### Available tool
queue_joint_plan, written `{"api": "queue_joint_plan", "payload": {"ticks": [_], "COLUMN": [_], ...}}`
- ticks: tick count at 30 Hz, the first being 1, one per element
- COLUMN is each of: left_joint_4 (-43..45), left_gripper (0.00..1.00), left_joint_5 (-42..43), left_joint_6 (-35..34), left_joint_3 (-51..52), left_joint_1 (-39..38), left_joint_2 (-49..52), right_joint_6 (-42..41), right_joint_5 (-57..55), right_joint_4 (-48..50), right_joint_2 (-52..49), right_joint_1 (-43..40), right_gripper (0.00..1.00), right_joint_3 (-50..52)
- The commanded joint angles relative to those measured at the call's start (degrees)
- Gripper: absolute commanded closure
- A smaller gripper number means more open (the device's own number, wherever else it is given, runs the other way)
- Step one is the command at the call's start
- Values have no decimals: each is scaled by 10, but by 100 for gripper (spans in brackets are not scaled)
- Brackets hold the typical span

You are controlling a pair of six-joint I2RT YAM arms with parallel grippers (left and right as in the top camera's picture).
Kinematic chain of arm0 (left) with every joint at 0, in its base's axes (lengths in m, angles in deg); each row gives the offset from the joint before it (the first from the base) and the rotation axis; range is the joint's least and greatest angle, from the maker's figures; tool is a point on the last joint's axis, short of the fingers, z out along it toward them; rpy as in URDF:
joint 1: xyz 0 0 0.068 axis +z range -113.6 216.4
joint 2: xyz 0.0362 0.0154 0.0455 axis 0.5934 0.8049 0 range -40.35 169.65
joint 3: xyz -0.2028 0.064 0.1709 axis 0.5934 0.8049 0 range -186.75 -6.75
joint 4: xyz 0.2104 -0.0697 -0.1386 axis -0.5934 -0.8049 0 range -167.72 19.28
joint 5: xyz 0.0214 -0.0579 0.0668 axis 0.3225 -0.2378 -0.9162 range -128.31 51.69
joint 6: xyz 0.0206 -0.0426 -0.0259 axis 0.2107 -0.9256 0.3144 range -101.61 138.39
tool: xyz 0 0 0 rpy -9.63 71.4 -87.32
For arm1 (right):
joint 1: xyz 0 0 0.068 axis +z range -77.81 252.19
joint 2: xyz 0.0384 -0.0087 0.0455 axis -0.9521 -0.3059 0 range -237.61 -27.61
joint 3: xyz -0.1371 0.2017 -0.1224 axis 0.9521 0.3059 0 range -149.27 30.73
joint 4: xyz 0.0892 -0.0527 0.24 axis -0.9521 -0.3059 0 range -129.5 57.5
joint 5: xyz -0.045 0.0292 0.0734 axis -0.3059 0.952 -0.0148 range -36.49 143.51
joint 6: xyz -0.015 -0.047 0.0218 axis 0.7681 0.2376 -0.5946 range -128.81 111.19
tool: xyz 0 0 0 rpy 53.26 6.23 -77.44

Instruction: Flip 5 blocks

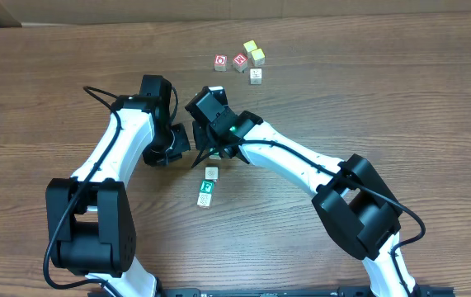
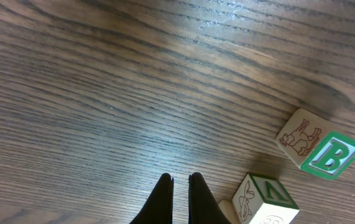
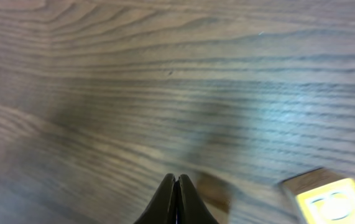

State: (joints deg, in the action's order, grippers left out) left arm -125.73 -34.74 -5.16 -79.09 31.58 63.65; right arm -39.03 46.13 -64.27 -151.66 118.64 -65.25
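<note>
Near the two green-printed blocks point(image 1: 205, 195), left fingers point(image 2: 163, 200) and right fingers point(image 3: 168, 202) are pressed together, empty.

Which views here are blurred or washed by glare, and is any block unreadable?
Overhead: sharp, evenly lit. Left wrist: pale glare on the table, yet the green B block reads clearly. Right wrist: blurred throughout; the yellow-faced block is smeared, print unreadable.
</note>
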Motion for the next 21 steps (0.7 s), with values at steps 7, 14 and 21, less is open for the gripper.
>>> {"api": "queue_joint_plan", "payload": {"ticks": [7,14,21], "left_joint_4": [-20,2,11], "left_gripper": [96,96,96], "left_joint_5": [-3,5,27], "left_joint_6": [8,8,8], "left_joint_3": [19,65,68], "left_joint_1": [-5,-6,-6], "left_joint_2": [-5,-5,-5], "right_joint_6": [-30,-30,-30], "right_joint_5": [-14,13,59], "right_joint_4": [-3,9,10], "right_joint_2": [-6,-7,-8], "right_joint_1": [-4,-4,-3], "right_gripper": [96,96,96], "right_joint_3": [33,56,59]}}
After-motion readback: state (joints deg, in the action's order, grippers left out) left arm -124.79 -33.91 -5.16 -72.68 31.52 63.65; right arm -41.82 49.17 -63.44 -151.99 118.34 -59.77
